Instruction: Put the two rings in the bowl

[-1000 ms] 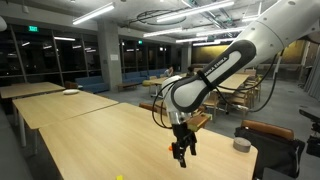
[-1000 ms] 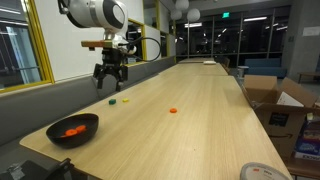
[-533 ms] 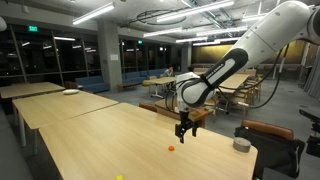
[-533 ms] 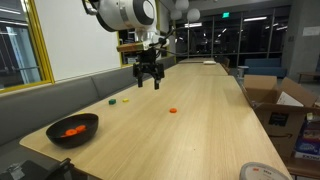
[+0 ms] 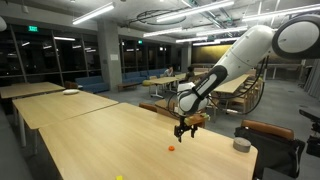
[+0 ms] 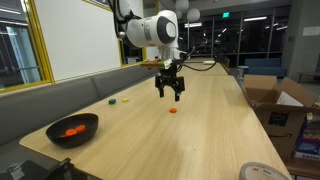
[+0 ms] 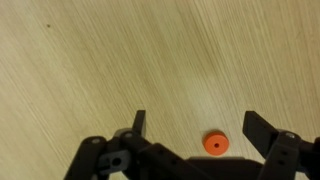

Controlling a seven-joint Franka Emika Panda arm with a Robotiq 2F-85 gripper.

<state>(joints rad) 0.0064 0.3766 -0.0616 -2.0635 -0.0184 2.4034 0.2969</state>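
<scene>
The orange ring (image 7: 213, 143) lies flat on the wooden table, between and below my gripper's (image 7: 198, 128) spread fingers in the wrist view. It also shows in both exterior views (image 5: 171, 149) (image 6: 172, 110). My gripper (image 5: 184, 128) (image 6: 170, 92) is open and empty and hangs a little above the table over that ring. The yellow ring (image 6: 126, 100) lies further off on the table, also seen at the table's near edge (image 5: 118, 177). The roll of grey tape (image 5: 241, 145) (image 6: 262, 172) stands near the table's end, away from the gripper.
A dark bowl (image 6: 72, 128) holding orange pieces stands at the table's near corner. A small green item (image 6: 114, 101) lies beside the yellow ring. A pale flat dish (image 5: 70, 92) sits on a far table. Cardboard boxes (image 6: 280, 105) stand beside the table.
My gripper has travelled across the table, away from the yellow ring, and now hangs over the orange ring. It stayed open. The rings have not moved.
</scene>
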